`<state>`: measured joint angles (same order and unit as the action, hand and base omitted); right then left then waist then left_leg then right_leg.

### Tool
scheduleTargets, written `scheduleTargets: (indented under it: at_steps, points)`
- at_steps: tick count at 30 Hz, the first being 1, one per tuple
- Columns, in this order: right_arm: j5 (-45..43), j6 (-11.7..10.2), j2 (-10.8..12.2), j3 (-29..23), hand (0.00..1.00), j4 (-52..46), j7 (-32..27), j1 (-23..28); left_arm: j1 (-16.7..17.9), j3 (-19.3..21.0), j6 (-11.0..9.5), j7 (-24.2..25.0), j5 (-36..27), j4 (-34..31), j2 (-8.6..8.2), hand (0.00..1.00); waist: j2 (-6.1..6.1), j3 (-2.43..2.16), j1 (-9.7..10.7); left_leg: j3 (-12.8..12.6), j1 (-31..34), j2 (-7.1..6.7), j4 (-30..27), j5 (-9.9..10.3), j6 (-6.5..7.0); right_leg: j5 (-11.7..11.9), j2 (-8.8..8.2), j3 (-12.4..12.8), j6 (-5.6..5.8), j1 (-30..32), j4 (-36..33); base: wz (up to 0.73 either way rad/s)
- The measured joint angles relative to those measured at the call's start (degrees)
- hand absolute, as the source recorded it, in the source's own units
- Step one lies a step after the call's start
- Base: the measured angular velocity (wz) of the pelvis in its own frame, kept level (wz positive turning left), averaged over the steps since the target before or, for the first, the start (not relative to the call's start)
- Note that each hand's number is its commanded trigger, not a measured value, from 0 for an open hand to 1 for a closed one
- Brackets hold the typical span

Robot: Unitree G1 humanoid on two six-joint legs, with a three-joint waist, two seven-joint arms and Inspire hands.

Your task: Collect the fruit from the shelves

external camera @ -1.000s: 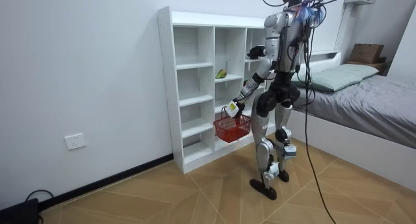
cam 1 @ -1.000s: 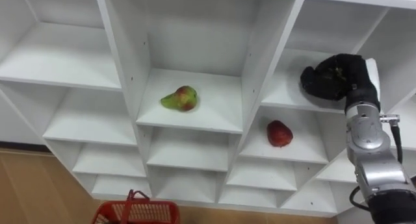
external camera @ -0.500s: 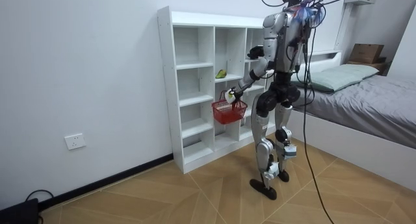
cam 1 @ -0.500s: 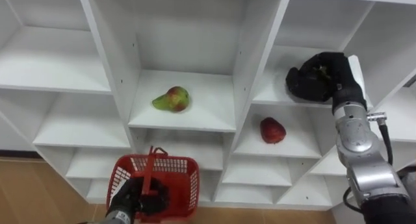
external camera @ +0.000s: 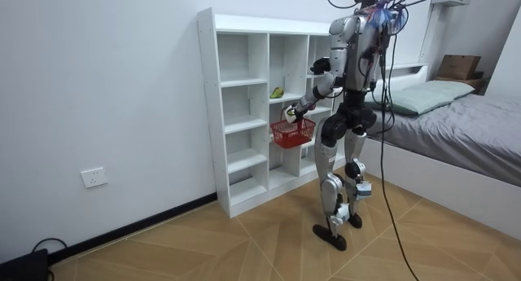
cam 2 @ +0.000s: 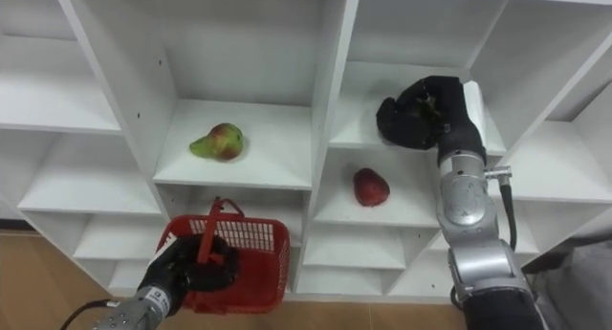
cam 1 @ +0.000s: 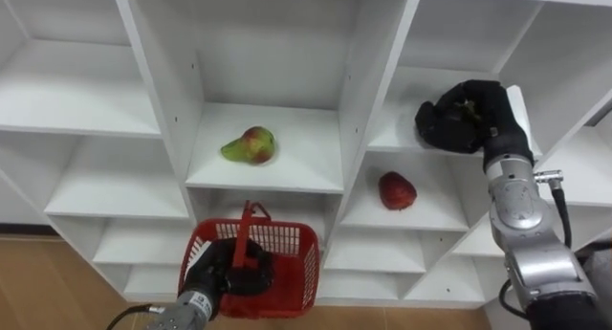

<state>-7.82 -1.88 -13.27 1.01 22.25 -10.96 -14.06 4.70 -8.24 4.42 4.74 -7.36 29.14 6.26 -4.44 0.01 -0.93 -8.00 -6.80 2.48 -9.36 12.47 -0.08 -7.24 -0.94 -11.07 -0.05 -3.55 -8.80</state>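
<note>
A green-and-red pear [cam 1: 251,144] lies on a middle shelf of the white closet [cam 1: 361,100]. A red fruit [cam 1: 397,190] sits one compartment lower to the right. My right hand [cam 1: 464,115] rests on the upper right shelf, its dark fingers curled round a small greenish fruit that is mostly hidden. My left hand [cam 1: 222,273] is shut on the handle of a red wire basket [cam 1: 293,242], held up just under the pear's shelf. In the room view I stand facing the closet with the basket [external camera: 293,132] raised in front of it.
The closet's other compartments hold nothing. Its upright divider [cam 1: 359,129] stands between the pear and my right hand. Wooden floor [cam 1: 38,282] shows at lower left. A bed [external camera: 456,126] stands behind me on the room view's right.
My left hand has lifted the red basket a little higher, to just below the pear's shelf. The right hand has stayed on the upper right shelf.
</note>
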Motion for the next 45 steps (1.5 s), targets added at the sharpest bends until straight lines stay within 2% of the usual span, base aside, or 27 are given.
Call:
scheduleTargets:
  at_steps: [6,11,16,24,31,38,45]
  points:
    - [-1.88,0.03,0.19,0.09,1.00,-4.30,0.36,2.82,0.01,-0.78,-0.17,0.50,0.01,0.09,-0.36,1.00,0.03,0.02,0.41,-0.18,0.24,0.01,0.03,0.00,0.00,0.00,-0.02,0.01,0.00,0.38,-0.13,-0.01]
    - [-1.49,1.32,0.92,0.09,1.00,-11.04,2.63,7.42,0.06,-1.00,-0.14,0.58,0.01,0.08,-0.60,1.00,0.09,0.03,0.66,-1.16,0.14,0.16,0.22,0.01,-0.01,0.03,0.01,0.28,-0.03,0.62,-0.13,-0.07]
    - [-1.04,2.61,1.14,0.13,1.00,-14.64,3.76,9.56,0.06,-1.14,0.06,0.59,0.00,0.07,-1.30,1.00,0.43,0.05,0.63,-1.31,0.07,0.21,0.73,0.01,-0.02,0.05,0.19,0.72,-0.05,0.70,-0.19,-0.01]
    - [0.76,2.95,1.14,0.03,1.00,-15.13,4.39,9.70,0.06,-1.10,0.16,0.92,-0.02,0.03,-1.68,1.00,0.53,0.01,0.70,-1.90,-0.41,0.18,0.74,0.01,-0.02,0.05,0.26,1.44,-0.05,0.75,-0.22,-0.03]
    - [0.56,4.50,1.96,0.08,1.00,-21.30,7.32,13.20,0.09,-1.06,0.24,1.50,0.00,-1.51,-1.90,1.00,0.63,-0.08,0.69,-2.64,-0.82,0.21,0.89,0.01,-0.02,0.05,0.38,2.59,-0.05,0.77,-0.32,-0.05]
    - [0.65,4.48,2.35,0.79,1.00,-25.97,10.76,16.11,0.10,-1.51,0.19,1.63,0.01,-1.49,-1.86,1.00,0.96,-0.19,0.73,-3.05,-0.63,0.20,0.90,0.01,-0.01,0.05,0.44,3.07,-0.06,1.62,-1.01,-0.04]
    - [0.50,4.48,2.65,2.40,1.00,-26.23,13.77,16.39,0.09,-2.30,0.16,1.60,0.00,-1.49,-1.54,1.00,1.43,-0.24,0.81,-3.29,-0.67,0.33,1.10,0.01,-0.01,0.10,0.60,3.13,-0.12,1.76,-1.10,0.00]
